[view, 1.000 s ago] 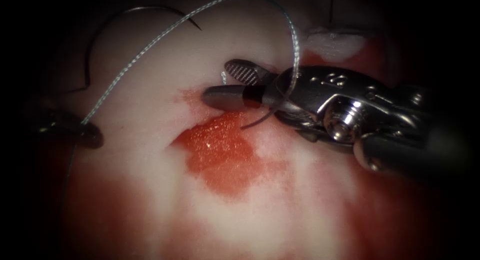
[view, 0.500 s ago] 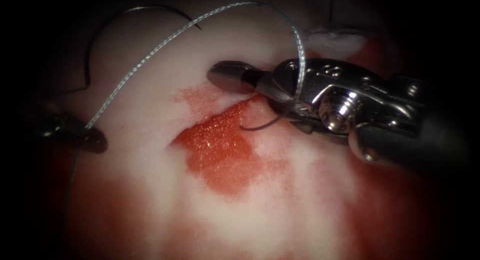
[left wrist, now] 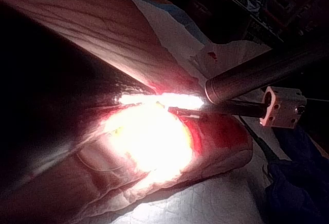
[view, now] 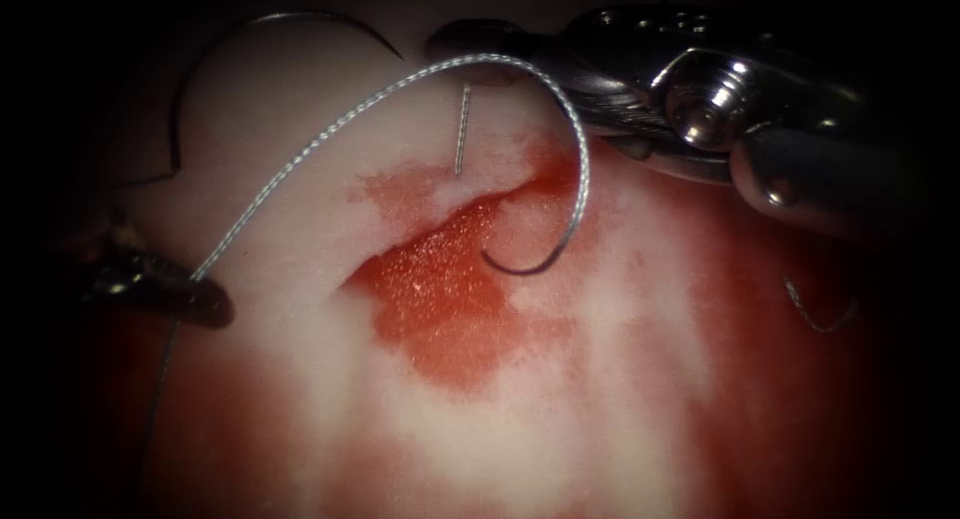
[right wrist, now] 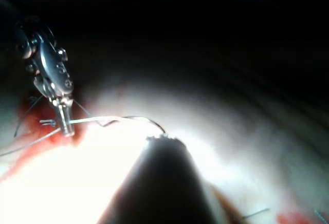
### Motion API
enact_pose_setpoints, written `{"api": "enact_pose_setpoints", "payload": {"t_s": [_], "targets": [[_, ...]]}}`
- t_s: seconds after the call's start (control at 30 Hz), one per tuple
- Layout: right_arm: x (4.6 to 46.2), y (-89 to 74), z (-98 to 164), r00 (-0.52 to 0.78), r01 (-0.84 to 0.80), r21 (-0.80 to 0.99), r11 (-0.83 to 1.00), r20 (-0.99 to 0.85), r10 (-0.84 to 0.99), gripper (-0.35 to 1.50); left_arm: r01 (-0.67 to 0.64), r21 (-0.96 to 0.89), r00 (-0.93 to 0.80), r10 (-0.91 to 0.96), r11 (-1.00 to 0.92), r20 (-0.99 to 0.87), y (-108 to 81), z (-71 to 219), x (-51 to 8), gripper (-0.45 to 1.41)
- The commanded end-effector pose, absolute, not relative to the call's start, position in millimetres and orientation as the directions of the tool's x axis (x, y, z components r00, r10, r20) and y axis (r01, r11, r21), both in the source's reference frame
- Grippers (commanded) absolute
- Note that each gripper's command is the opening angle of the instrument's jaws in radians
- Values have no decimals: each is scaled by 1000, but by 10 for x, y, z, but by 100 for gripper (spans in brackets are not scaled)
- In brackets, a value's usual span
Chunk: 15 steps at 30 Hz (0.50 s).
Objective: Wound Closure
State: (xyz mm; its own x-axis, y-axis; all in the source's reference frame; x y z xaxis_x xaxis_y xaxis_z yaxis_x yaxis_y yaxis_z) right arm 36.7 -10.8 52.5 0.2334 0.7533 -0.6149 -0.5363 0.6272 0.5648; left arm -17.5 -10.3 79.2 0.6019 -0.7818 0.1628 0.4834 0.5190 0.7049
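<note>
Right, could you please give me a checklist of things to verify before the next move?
1. Left claw grips the thread: ok; the thread leaves its tip, left of the cut.
2. Right claw holds something: cannot tell; the thread crosses its tip.
3. Needle located: ok; the large smooth dark curve at the upper left is it.
4. Needle in the tissue: cannot tell.
5. Loose pieces off the cut: ok; a short end stands above it, and a cut end lies far right.
</note>
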Motion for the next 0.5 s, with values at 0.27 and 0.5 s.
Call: {"api": "enact_pose_setpoints", "payload": {"t_s": [0.27,0.5], "targets": [[377,-81,495,226,-515,558,651,-644,731,-35,472,705,614,-771,530,169,-97,794,-182,-45],[370,-67,473,220,-490,557,670,-665,713,-35,475,698,623,-765,536,164,-99,797,-182,-45]]}}
